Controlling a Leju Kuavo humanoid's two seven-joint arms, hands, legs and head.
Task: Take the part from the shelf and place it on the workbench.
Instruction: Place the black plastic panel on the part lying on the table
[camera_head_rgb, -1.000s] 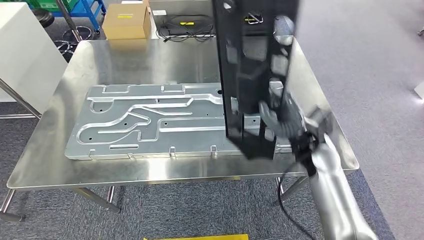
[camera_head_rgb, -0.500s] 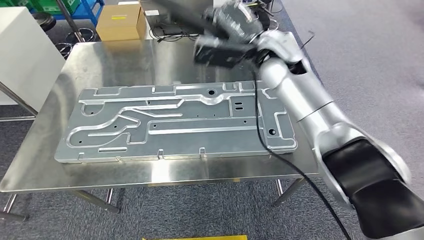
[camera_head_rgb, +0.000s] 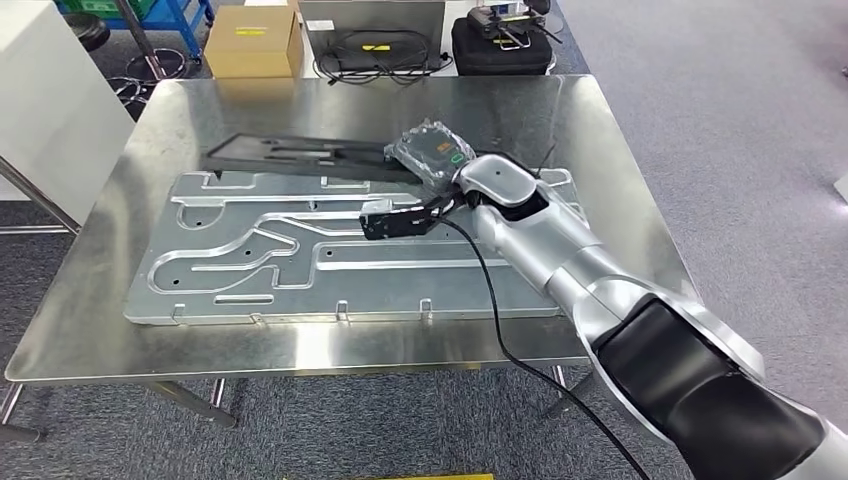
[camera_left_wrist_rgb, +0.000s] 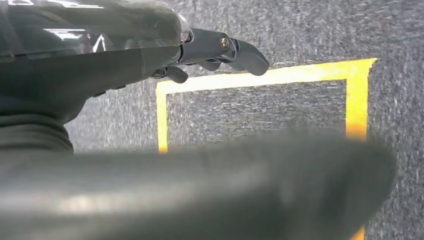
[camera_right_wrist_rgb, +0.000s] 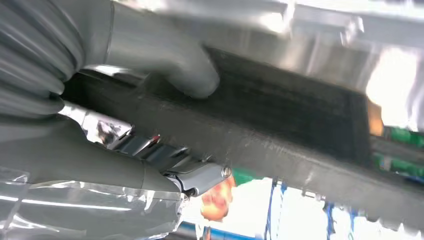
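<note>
1. You see a long, flat black part (camera_head_rgb: 300, 152) with cut-out slots, lying low over the far edge of a stamped silver panel (camera_head_rgb: 300, 250) with raised ribs, on the shiny steel workbench (camera_head_rgb: 120, 300).
2. Your right hand (camera_head_rgb: 425, 160) grips the part's right end; in the right wrist view the thick grey thumb (camera_right_wrist_rgb: 170, 60) presses on the part's textured black face (camera_right_wrist_rgb: 280, 115), fingers underneath.
3. Your left hand (camera_left_wrist_rgb: 200, 50) hangs over grey carpet with yellow tape (camera_left_wrist_rgb: 260, 77), fingers loosely curled, holding nothing.
4. A cardboard box (camera_head_rgb: 252, 40) sits on a white surface beyond the workbench.
</note>
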